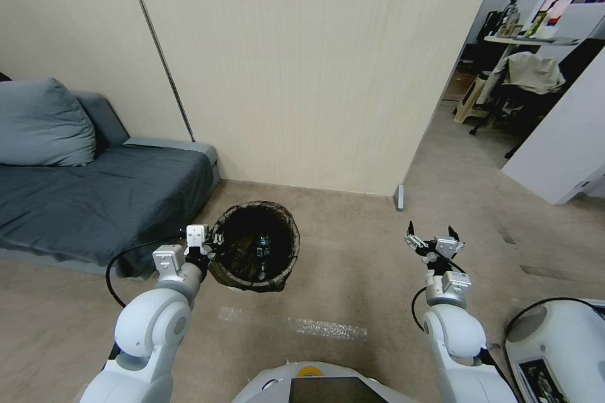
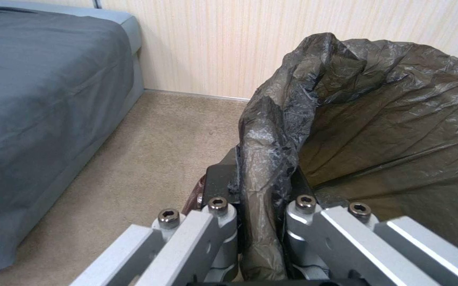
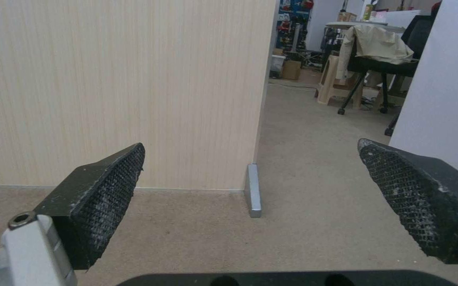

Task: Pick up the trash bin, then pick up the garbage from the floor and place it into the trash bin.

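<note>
The trash bin [image 1: 255, 252], a round bucket lined with a dark brown-black bag, stands or hangs just in front of me near the wall. A clear plastic bottle [image 1: 263, 250] of garbage lies inside it. My left gripper [image 1: 214, 245] is shut on the bin's near-left rim; the left wrist view shows the bag-covered rim [image 2: 263, 178] pinched between its fingers. My right gripper [image 1: 433, 236] hovers open over bare carpet to the right, its two black ridged pads [image 3: 101, 194] wide apart with nothing between them.
A grey sofa [image 1: 94, 195] with a cushion [image 1: 41, 123] sits at the left. A beige panel wall [image 1: 296, 63] runs behind the bin. To the right a doorway opens to a room with a chair [image 1: 529, 85]. A white unit [image 1: 554, 340] sits at my lower right.
</note>
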Available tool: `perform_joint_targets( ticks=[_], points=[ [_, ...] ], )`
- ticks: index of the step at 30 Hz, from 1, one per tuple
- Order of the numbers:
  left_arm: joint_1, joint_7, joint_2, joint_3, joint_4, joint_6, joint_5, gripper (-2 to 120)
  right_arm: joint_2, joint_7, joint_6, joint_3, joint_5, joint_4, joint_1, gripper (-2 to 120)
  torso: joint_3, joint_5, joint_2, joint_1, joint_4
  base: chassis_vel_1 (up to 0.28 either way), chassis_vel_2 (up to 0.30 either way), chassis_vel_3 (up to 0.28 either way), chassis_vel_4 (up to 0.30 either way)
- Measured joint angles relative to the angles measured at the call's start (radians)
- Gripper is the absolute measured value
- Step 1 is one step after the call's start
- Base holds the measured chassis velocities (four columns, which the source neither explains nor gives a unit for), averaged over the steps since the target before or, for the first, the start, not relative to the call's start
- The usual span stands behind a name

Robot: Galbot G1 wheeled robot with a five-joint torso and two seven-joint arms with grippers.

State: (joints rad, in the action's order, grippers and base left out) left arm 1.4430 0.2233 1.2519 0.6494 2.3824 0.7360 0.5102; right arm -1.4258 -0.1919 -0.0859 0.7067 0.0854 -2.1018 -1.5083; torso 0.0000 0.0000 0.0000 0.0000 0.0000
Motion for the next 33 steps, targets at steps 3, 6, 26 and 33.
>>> perform_joint_targets(
  ticks=[3, 6, 26, 33],
  points=[
    [-0.001, 0.005, 0.0, 0.007, 0.0, 0.0, 0.003, 5, 0.0, 0.001, 0.003, -0.002, 0.0, 0.001, -0.004, 100, 0.0, 0.0, 0.0, 0.0, -0.0001, 0.0, 0.0, 0.0, 0.0],
    [0.001, 0.006, 0.0, 0.013, 0.0, 0.0, 0.006, 5, -0.004, 0.001, 0.008, -0.005, -0.003, 0.005, -0.008, 100, 0.0, 0.0, 0.0, 0.0, 0.0, 0.0, 0.0, 0.0, 0.0],
    [0.001, 0.012, 0.003, 0.017, 0.005, 0.0, 0.021, 5, -0.01, 0.003, 0.014, -0.011, -0.011, 0.014, -0.005, 100, 0.0, 0.0, 0.0, 0.0, -0.0001, 0.009, 0.007, 0.011, 0.009],
    [0.007, 0.013, 0.001, 0.017, 0.009, 0.0, 0.023, 5, -0.01, 0.003, 0.014, -0.015, -0.012, 0.017, -0.006, 100, 0.0, 0.0, 0.0, 0.0, 0.0001, 0.066, 0.053, 0.06, 0.061]
  ],
)
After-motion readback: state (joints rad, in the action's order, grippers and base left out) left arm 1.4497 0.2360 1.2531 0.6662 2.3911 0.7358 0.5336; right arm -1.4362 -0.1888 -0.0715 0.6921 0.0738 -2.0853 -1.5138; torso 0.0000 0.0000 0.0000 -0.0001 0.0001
